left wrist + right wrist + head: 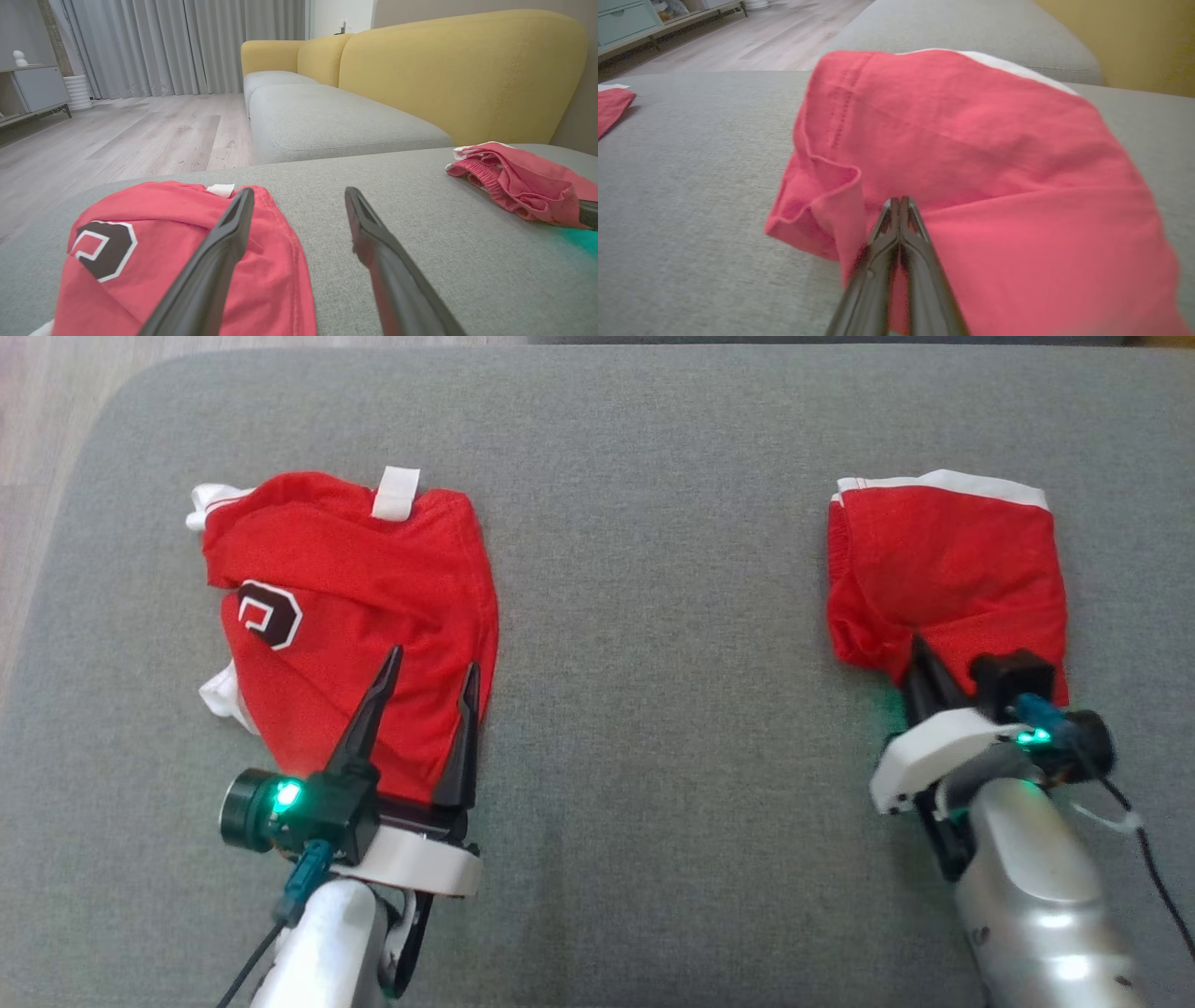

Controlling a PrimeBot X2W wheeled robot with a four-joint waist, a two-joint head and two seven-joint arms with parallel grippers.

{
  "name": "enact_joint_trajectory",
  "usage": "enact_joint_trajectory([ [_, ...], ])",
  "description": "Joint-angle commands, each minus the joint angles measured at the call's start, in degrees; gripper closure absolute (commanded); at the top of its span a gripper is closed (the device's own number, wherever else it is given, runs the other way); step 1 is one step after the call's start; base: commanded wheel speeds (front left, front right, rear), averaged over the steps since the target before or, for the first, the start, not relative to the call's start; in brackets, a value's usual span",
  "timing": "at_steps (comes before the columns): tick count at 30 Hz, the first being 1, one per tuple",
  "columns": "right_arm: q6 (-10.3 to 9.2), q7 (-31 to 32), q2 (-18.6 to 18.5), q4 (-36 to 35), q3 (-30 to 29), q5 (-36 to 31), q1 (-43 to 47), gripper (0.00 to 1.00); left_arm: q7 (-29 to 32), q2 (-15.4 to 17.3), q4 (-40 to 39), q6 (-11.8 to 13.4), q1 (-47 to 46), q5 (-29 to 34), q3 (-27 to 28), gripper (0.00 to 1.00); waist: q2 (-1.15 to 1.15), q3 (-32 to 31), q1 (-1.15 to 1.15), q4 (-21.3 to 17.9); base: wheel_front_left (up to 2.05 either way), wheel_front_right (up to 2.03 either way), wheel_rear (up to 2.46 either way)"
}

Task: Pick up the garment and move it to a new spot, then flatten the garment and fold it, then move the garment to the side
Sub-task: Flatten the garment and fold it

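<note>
Grey cushion (653, 616), two red garments (345, 616) (943, 569)

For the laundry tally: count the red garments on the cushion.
2. The red garment with a dark logo lies left, beneath the open left gripper; the white-edged red garment lies right, by the closed right gripper.
</note>
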Motion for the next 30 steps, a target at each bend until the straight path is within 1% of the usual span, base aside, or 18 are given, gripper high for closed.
enact_joint_trajectory([
  [1, -0.05, -0.9, -0.1, -0.8, 2.8, 1.0, -1.8, 1.0, -0.3, 0.3, -1.3, -0.1, -2.6, 0.8, 1.3, 0.0, 0.0, -0.1, -0.01, 0.0, 0.0, 0.0, 0.0],
  [8, -0.05, -1.2, -0.1, 0.8, 13.5, 6.8, -1.2, 1.0, -0.3, 0.2, -0.7, 0.3, -2.3, 0.6, 1.9, 0.0, 0.0, -1.8, -0.01, -0.7, 0.0, 0.0, 0.0],
  [11, -0.05, -1.2, -0.1, -0.4, 15.0, 8.4, -0.9, 1.0, -0.3, 0.2, -0.8, 0.5, -1.7, 0.4, 2.5, 0.0, 0.0, -3.0, -0.01, -1.8, 0.0, 0.0, 0.0],
  [13, -0.05, -1.2, -0.1, -2.2, 13.8, 8.9, -0.6, 1.0, -0.3, 0.2, -0.9, 0.4, -1.3, 0.5, 2.7, 0.0, 0.0, -3.9, -0.01, -2.6, 0.0, 0.0, 0.0],
  [16, -0.05, -1.2, -0.1, -6.1, 10.3, 8.8, 0.6, 1.0, -0.3, 0.2, -1.2, 0.5, -0.9, 0.4, 3.0, 0.0, 0.0, -5.2, -0.01, -3.9, 0.0, 0.0, 0.0],
  [24, -0.05, -1.2, -0.1, -20.0, 0.4, 9.2, 8.3, 1.0, -0.3, 0.0, -2.0, 0.7, 0.7, 0.3, 3.3, 0.0, 0.0, -7.2, -0.01, -7.6, 0.0, 0.0, 0.0],
  [27, -0.05, -1.2, 0.0, -23.9, -1.5, 9.9, 11.7, 1.0, -0.3, 0.0, -2.2, 0.8, 1.2, 0.3, 3.3, 0.0, 0.0, -7.3, -0.01, -8.8, 0.0, 0.0, 0.0],
  [30, -0.05, -1.2, 0.0, -25.6, -2.3, 10.6, 14.0, 1.0, -0.3, -0.1, -2.3, 0.7, 1.4, 0.4, 3.3, 0.0, 0.0, -6.9, -0.01, -9.5, 0.0, 0.0, 0.0],
])
